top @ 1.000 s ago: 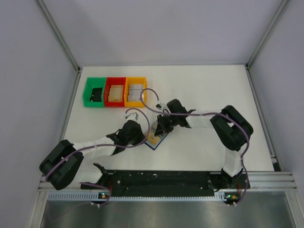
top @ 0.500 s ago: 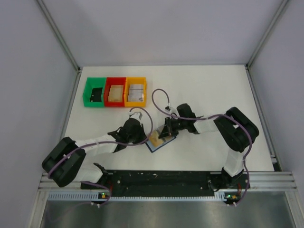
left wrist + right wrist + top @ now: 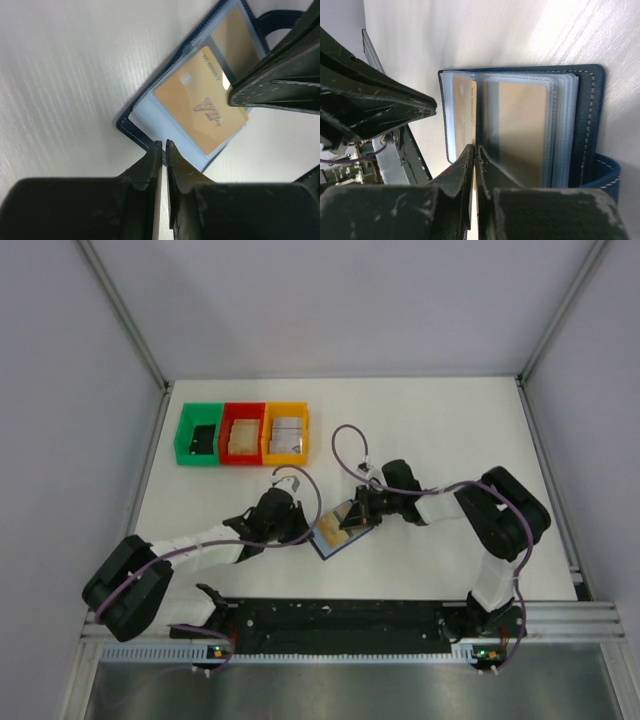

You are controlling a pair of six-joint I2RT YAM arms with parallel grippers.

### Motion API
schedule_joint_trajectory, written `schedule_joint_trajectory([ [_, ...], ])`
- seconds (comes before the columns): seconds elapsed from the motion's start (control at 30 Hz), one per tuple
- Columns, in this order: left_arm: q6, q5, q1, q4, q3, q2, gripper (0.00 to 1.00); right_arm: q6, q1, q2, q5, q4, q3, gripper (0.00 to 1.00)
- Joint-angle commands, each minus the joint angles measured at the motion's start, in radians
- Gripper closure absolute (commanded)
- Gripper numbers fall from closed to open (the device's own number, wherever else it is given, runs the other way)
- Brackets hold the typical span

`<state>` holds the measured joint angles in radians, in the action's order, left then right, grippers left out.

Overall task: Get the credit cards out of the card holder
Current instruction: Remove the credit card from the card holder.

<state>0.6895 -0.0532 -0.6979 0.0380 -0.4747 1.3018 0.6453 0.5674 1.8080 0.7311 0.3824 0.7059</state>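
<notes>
Right gripper (image 3: 474,150), a black two-finger claw, is pinched fully together, and its tips appear to have the near edge of a gold-faced plastic credit card (image 3: 464,112) nipped between them. That card lies straight ahead of the fingertips and looks tilted up off its panel. Its long axis seems to run across the line of the fingers, so I judge that a straight draw back along the claw's own line is what would free it. It belongs to the small dark blue folding card holder (image 3: 587,115), which lies open on the table between the two arms. A second gold card (image 3: 520,130) sits behind a clear sleeve on the other panel, just beside the first. At the holder's opposite corner stands the left gripper (image 3: 163,147), closed down to a thin slit with nothing in it, its tips just at the pale sleeve edge; whether it presses down I cannot tell. The right arm has the card, and the left is placed to pin the holder. The white table (image 3: 450,420) looks smooth, so an unpinned holder could slide with the pull. Well apart at the back left stand a green plastic bin (image 3: 181,435), a red plastic bin (image 3: 242,408) and an orange plastic bin (image 3: 286,407), and the pale grey enclosure walls (image 3: 330,310) close the space behind.
</notes>
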Motion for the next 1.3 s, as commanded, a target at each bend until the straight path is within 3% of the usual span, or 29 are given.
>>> schedule_joint_trajectory([
  [0.0,0.079,-0.04,0.005,0.072,-0.004,-0.071,0.87,0.001,0.014,-0.045,-0.012,0.056,0.0,1.0],
  [0.4,0.262,0.082,0.005,0.241,0.036,0.022,0.83,0.01,0.042,-0.044,-0.039,0.055,0.01,1.0],
  [0.67,0.258,0.121,0.009,0.255,0.036,0.114,1.0,-0.012,0.043,-0.038,-0.045,0.033,0.017,1.0],
  [1.27,0.226,0.153,0.011,0.079,0.038,0.106,1.0,-0.038,0.009,-0.07,-0.121,-0.02,0.009,1.0],
])
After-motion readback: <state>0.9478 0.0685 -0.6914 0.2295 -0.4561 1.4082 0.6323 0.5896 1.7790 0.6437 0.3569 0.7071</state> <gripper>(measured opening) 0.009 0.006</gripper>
